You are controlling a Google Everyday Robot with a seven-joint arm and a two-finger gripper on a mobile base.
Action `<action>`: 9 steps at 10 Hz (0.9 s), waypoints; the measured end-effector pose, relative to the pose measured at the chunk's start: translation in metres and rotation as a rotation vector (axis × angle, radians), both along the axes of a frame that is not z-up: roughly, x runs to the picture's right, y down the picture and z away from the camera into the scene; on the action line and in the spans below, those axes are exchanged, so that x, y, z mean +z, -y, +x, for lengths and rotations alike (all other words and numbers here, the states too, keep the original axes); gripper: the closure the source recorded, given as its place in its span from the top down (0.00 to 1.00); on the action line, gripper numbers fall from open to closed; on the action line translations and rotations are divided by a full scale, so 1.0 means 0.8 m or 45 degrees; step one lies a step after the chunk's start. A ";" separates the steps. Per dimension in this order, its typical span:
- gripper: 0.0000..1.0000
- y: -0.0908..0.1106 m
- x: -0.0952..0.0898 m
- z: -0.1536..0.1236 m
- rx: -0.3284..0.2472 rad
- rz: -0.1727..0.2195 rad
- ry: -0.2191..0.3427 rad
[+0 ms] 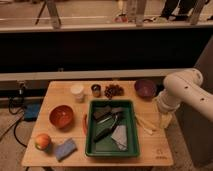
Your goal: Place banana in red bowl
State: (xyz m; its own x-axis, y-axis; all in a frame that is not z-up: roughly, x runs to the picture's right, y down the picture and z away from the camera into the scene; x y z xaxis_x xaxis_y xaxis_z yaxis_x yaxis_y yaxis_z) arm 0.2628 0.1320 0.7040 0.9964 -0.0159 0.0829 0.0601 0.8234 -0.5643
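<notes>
- Currently the banana [145, 125] lies flat on the tabletop [60, 92], just right of the green tray [112, 153] and well apart from the red bowl [61, 116]; the tray stands between them
- Red bowl sits toward the left side, nothing visible inside it; the purple bowl [145, 88] at the back right is the one not to confuse with it
- Progress: nothing done as far as visible; banana not grasped, not lifted; pickup, carry over the tray and release into the bowl all remain
- Gripper [165, 120] hangs at the right edge of the tabletop, near the banana; fingers spread wide, holding nothing
- Arm [182, 92] comes in from the right, elbow high, wrist pointing down; judged a ready pose, short of the reach
</notes>
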 end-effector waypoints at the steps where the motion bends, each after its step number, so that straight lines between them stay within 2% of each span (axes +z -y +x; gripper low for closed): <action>1: 0.80 -0.002 0.002 -0.002 -0.008 0.000 0.006; 9: 0.80 -0.026 0.026 -0.030 -0.091 -0.021 0.068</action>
State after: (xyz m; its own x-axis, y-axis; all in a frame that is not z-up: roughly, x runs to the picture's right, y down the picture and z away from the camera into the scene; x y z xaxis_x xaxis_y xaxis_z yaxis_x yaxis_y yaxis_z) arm 0.2390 0.1525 0.7248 0.9869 -0.0850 0.1368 0.1488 0.8063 -0.5724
